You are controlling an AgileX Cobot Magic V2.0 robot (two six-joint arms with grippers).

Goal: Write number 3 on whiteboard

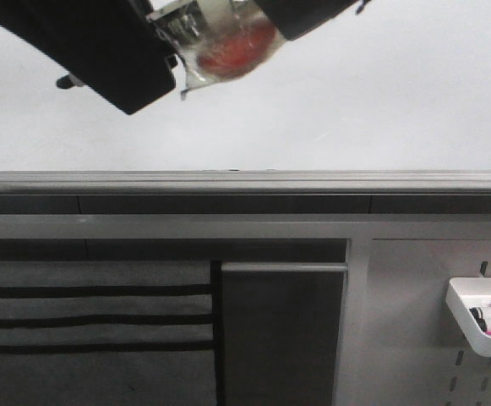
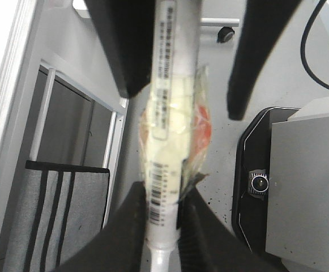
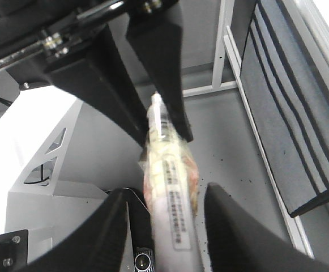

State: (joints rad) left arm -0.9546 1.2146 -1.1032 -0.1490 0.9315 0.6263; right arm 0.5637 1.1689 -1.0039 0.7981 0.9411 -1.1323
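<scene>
Whiteboard (image 1: 380,93) mainly in front view; marker (image 2: 167,141) label in wrist views.

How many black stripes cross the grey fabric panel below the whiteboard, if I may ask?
3, stacked on the grey fabric panel: top stripe, middle stripe, bottom stripe. More may be hidden below the frame.

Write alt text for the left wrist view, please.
The left claw grips a white marker wrapped in yellowish tape, with the right claw's fingers on either side of it further up. Below are grey floor and a metal frame.
</scene>
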